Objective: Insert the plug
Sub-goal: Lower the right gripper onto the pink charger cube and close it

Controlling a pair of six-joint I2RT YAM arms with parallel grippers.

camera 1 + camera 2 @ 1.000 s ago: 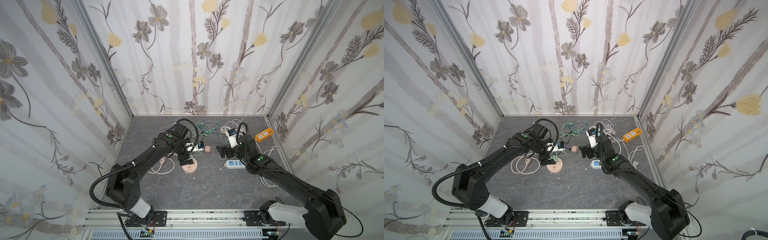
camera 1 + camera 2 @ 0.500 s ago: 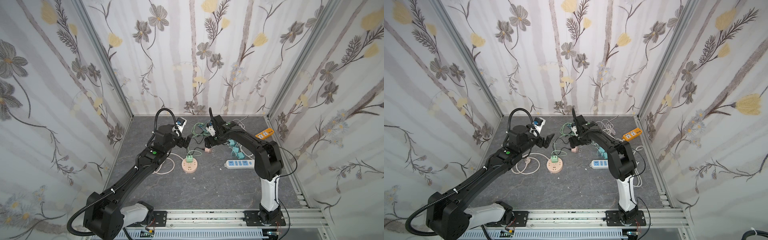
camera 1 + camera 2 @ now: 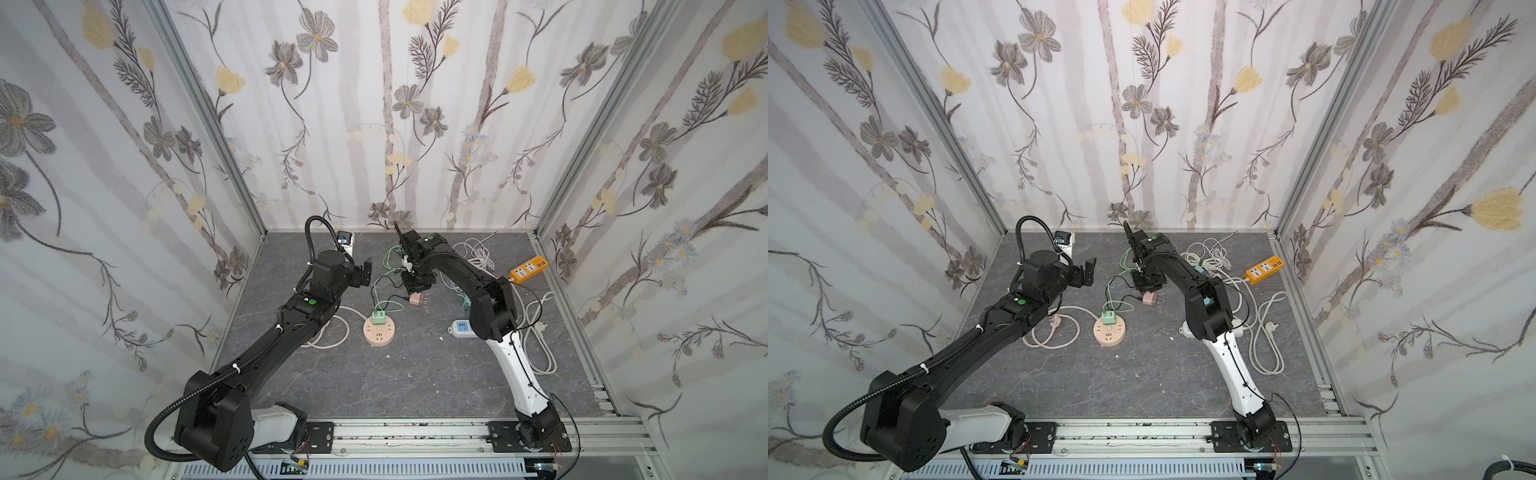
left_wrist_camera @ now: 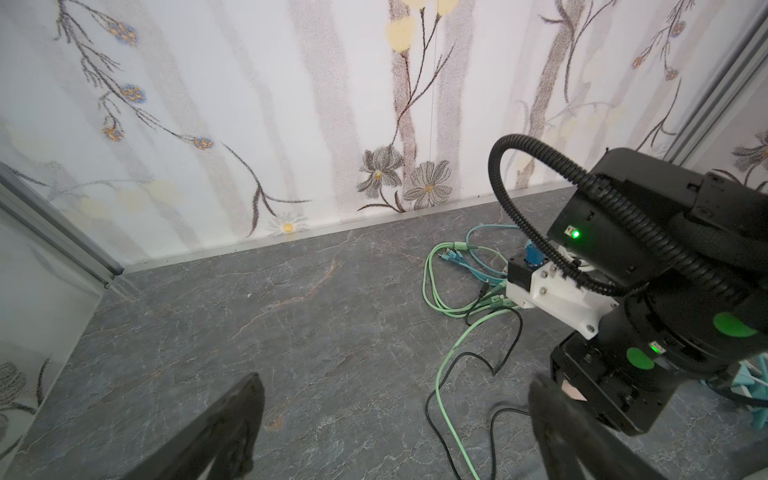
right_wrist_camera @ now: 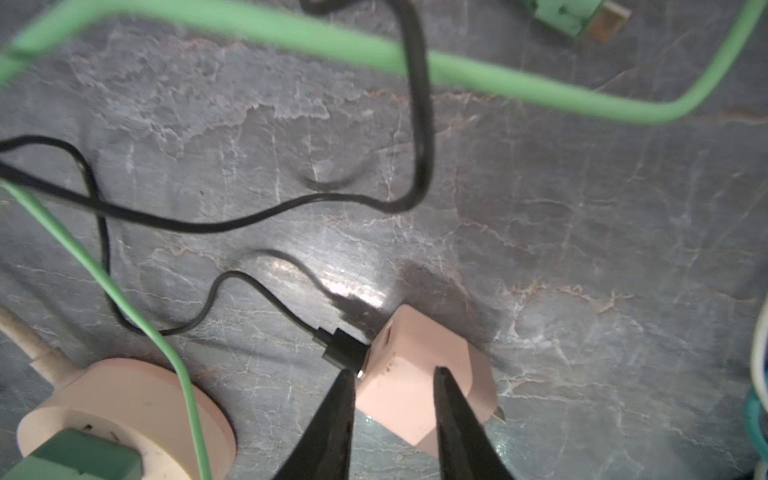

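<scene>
Now about to grasp pink charger plug (image 5: pixel 419 349): right gripper (image 5: pixel 392 376) half-closed over it, not yet holding it; next, carry to round socket (image 5: pixel 116 399).

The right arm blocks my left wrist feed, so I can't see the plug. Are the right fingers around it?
Observer: No. In the right wrist view the right gripper hovers over the pink plug; it hasn't pinched it yet.
Operator: Is anything attached to it?
Observer: A black cable is plugged into its side.
Operator: Is the socket free?
Observer: In both top views the round socket holds a green plug, with free holes beside it.
</scene>
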